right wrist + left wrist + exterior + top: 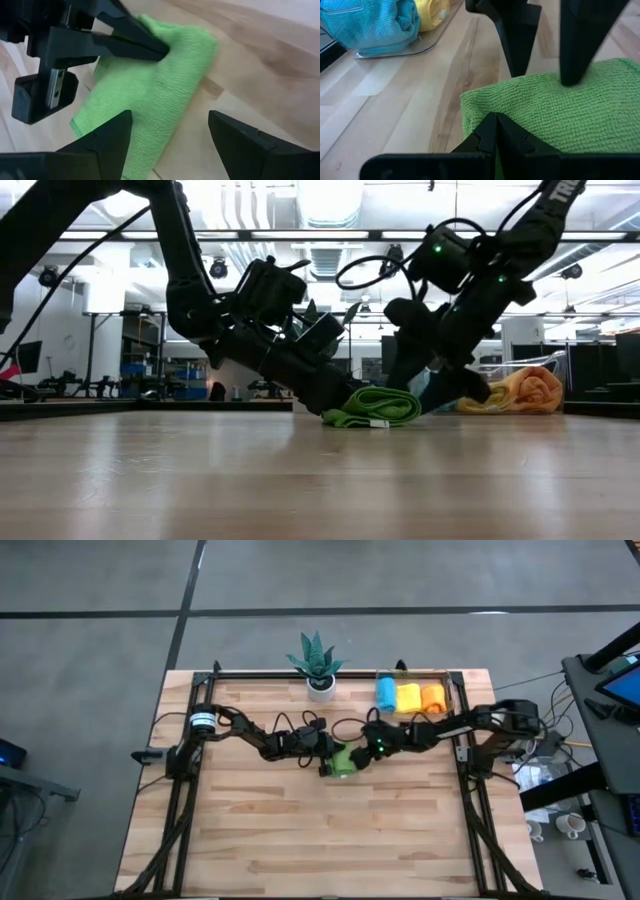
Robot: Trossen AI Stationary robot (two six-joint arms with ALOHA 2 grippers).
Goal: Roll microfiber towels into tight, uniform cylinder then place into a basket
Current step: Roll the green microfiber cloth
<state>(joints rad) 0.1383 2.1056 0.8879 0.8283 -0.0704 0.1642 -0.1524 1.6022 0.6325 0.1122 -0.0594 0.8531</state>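
A green microfiber towel lies loosely rolled on the wooden table, mid-table; it also shows in the low view. My left gripper comes at it from the table's left, low and slanting, shut, its tips at the towel's left end. My right gripper is open and stands over the towel's right part, pointing down. The clear basket at the far right holds a blue roll, a yellow roll and an orange roll. My left gripper presses its shut fingertips into the green towel's left end, slanting down from the table's left. Whether cloth lies between the fingers, I cannot tell. The towel rests on the table. My right gripper is open; one fingertip is down on the towel's upper surface from above, and the other stands at the towel's far edge.
A green spiky plant in a white pot stands at the far edge, left of the basket. The basket's clear base shows beyond the towel in the left wrist view. Bare wooden table lies on the near side.
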